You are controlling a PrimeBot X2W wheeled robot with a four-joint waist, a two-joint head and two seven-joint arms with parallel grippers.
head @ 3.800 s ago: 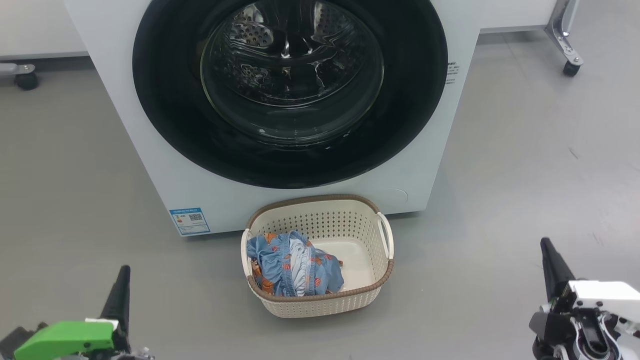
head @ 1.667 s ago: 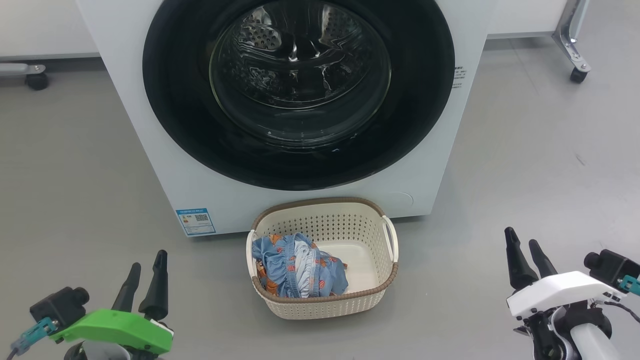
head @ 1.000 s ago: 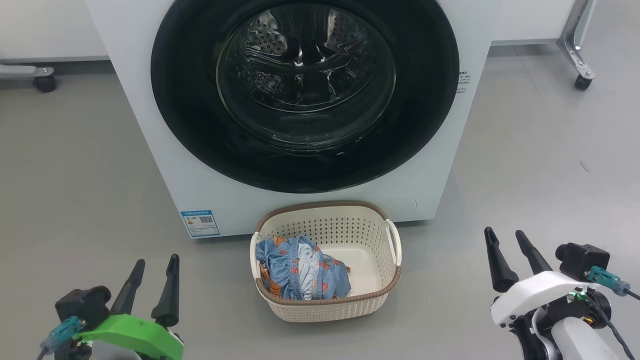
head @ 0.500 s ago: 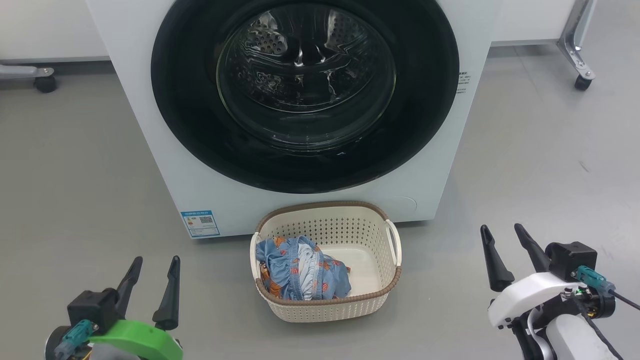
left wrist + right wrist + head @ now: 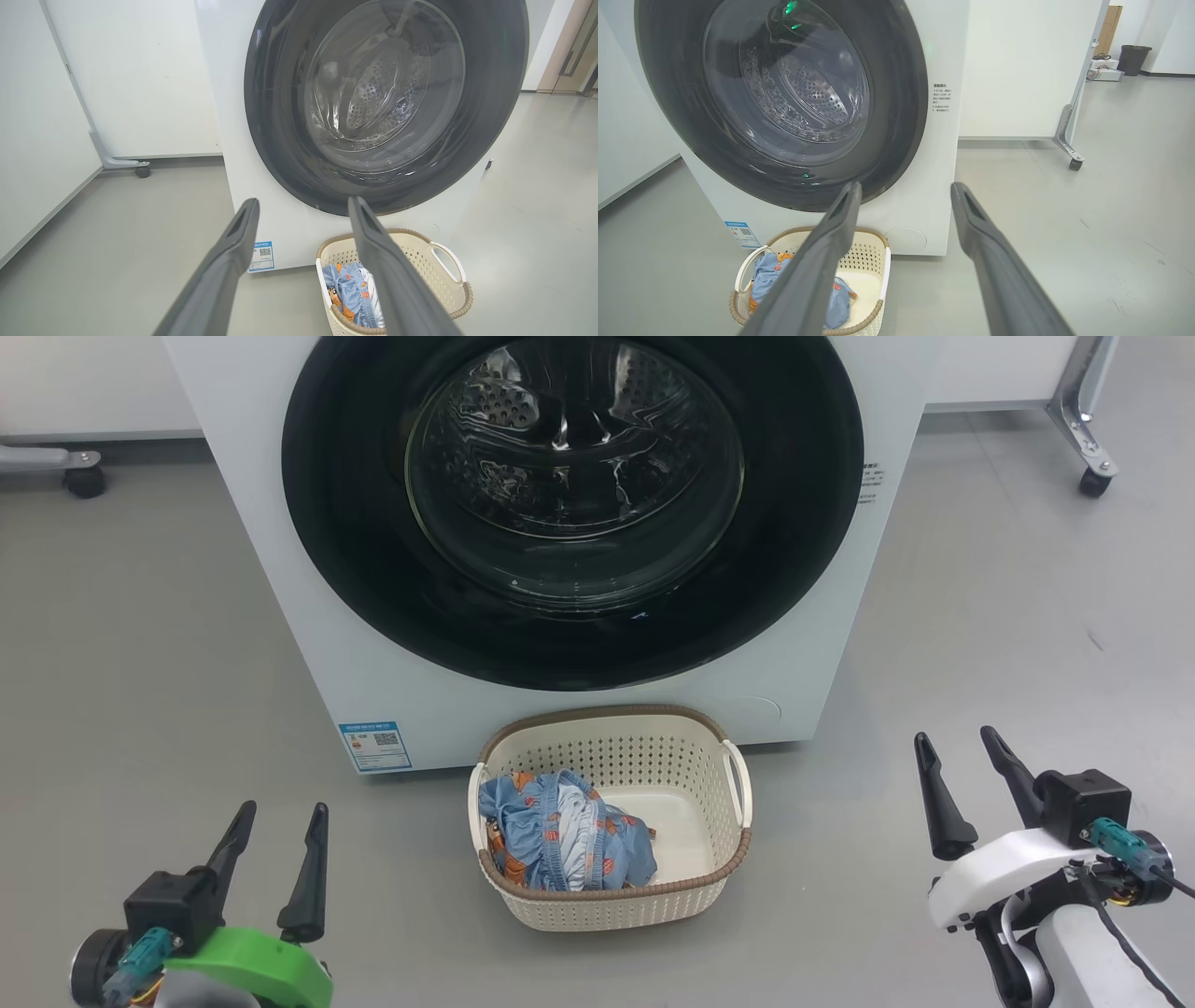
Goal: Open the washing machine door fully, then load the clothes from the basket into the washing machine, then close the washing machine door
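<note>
The washing machine (image 5: 280, 579) is a smooth white box; its round washing machine door (image 5: 345, 523) sits shut and flush, a glossy black rim around bulging clear glass, with the perforated steel drum (image 5: 495, 399) behind; a small blue label (image 5: 375, 747) marks the lower left corner; just in front, on the grey floor (image 5: 140, 663), stands the cream perforated basket (image 5: 607, 915) with a brown woven-look rim; the crumpled blue-and-orange clothes (image 5: 560, 835) lie in its left half; the left hand (image 5: 284, 807) and right hand (image 5: 955, 735) hover low on either side, well apart from the basket, fingers spread, holding nothing; open floor lies between them; castered frame legs (image 5: 1083, 425) stand back beside the machine.
</note>
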